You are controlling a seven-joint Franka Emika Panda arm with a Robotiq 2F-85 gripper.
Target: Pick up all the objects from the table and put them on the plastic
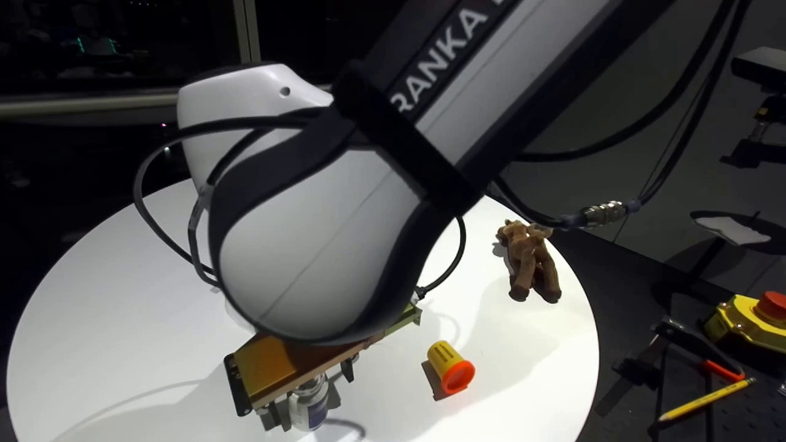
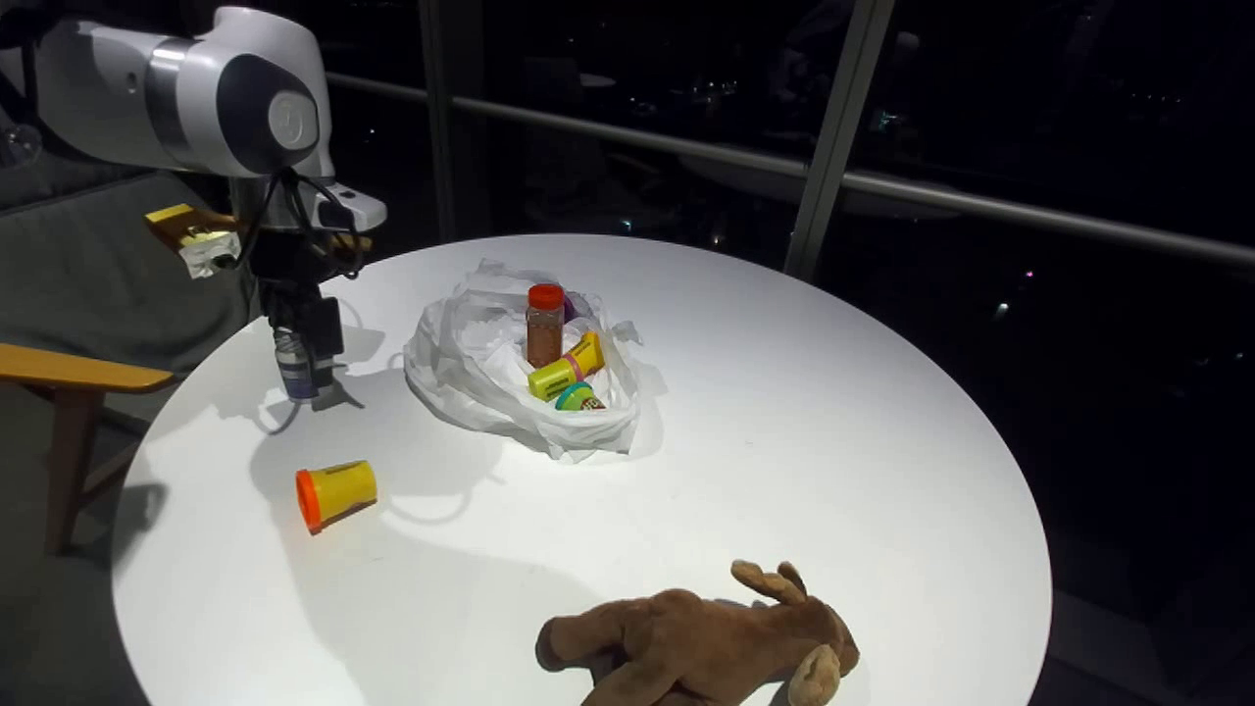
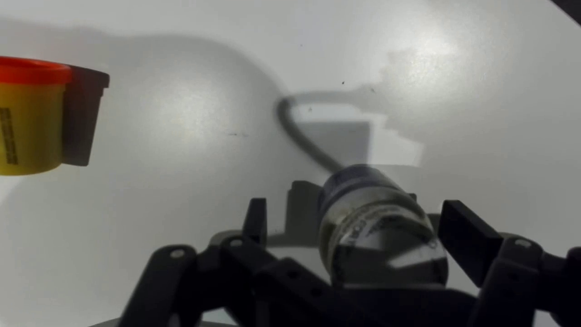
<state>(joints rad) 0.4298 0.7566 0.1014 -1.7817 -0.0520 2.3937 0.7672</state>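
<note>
Standing in the bag (image 2: pixel 456 378) is 1 lidded jar (image 2: pixel 544 335).

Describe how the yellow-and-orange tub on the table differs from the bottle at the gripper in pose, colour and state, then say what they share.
The tub lies on its side; the bottle is upright. The tub is yellow and orange; the bottle is pale with bluish purple. The open gripper has the bottle between its jaws; the tub lies clear. Both are outside the white plastic bag.
</note>
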